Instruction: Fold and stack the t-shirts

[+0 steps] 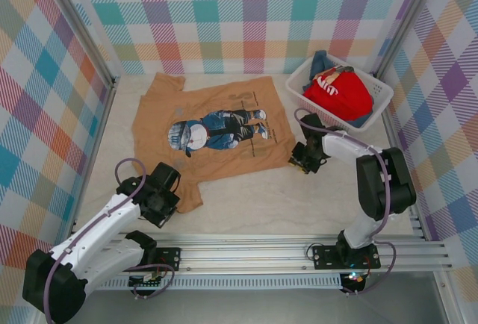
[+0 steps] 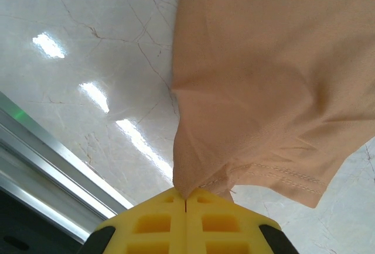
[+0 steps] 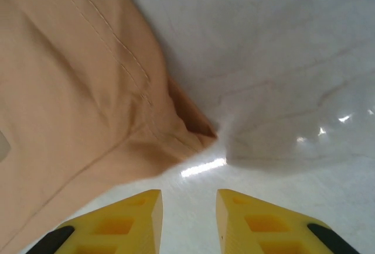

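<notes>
Starting the fold: left tool [image 2: 186,200] is clamping a corner of the tan shirt [image 2: 263,78]; right tool [image 3: 188,210], jaws parted and empty, is needing to advance onto the corner just ahead.

Bright, even light falls from above, and the overhead view is sharp. White glare streaks gleam on the glossy table [image 2: 94,43], and the shirt [image 3: 70,90] casts a soft grey shadow beside itself.

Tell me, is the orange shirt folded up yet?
Not folded. The tan t-shirt lies spread flat on the table, its whole cartoon print showing.
</notes>
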Controlling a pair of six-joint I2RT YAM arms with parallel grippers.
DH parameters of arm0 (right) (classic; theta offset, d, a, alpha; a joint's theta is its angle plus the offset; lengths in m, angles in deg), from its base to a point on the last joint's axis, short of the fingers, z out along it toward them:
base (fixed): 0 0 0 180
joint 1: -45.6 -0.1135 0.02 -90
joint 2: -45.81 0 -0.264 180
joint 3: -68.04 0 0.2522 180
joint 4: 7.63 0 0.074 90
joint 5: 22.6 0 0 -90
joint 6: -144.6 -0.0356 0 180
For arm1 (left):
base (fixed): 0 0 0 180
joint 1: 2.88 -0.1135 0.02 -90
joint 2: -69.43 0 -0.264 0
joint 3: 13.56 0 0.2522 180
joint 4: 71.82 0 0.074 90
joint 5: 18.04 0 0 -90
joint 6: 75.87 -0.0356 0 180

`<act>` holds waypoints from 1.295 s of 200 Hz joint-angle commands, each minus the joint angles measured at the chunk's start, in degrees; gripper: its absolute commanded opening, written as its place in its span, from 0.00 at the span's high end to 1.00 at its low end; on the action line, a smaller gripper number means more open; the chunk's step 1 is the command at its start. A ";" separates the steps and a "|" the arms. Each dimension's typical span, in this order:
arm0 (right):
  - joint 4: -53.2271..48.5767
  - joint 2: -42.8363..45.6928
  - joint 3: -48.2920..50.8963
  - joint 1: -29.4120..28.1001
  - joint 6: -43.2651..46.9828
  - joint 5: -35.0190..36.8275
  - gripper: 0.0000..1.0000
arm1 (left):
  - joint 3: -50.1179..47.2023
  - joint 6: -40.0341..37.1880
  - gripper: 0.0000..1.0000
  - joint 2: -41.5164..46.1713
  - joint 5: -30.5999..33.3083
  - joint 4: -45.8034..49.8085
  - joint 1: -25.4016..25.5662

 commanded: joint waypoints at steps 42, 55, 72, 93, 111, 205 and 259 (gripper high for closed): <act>0.35 -4.42 -3.24 1.10 -0.69 2.27 0.70 | 0.34 -0.36 1.00 -0.59 0.86 1.13 0.88; 0.70 -5.29 -3.69 1.26 -0.35 2.24 0.70 | 0.59 -0.49 1.00 -0.60 1.05 1.35 0.88; 0.35 -6.77 -4.44 1.27 0.05 1.79 0.71 | 0.93 -0.67 1.00 -0.39 1.64 2.17 0.88; 0.09 -7.38 -3.97 1.24 -0.02 1.74 0.81 | 1.78 -0.42 1.00 0.77 3.46 4.69 0.89; 0.87 -6.40 -2.46 1.28 0.11 1.55 0.92 | 2.38 0.31 1.00 2.63 5.30 6.79 0.88; -7.16 10.94 7.18 -1.34 4.15 2.60 1.00 | 4.80 2.98 1.00 9.88 1.93 18.61 1.28; -12.15 21.39 14.62 -4.46 1.38 -2.31 1.00 | 6.76 4.19 1.00 13.83 1.82 22.24 2.22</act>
